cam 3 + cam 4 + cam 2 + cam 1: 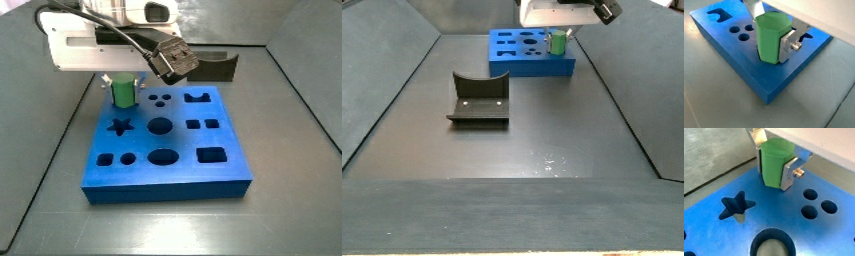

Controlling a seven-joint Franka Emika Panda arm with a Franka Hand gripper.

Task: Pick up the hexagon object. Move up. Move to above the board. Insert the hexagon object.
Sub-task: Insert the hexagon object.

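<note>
The hexagon object [773, 165] is a plain green six-sided peg, standing upright with my gripper [776, 173] shut on it. Both wrist views show silver fingers [787, 46] clamping its flat sides. The peg's lower end [767, 55] has entered a hole near one corner of the board [784, 75], a thick blue slab. In a side view the green peg [123, 93] stands at the board's [174, 170] far left corner under the gripper [123, 88]. The opposite side view shows the peg [556, 43] at the board's [529, 66] right end.
The board carries a star hole [736, 205], an oval hole [772, 244] and a cluster of round holes [816, 204]. A dark fixture [478, 98] stands on the floor, away from the board. Grey walls enclose the work floor [516, 150].
</note>
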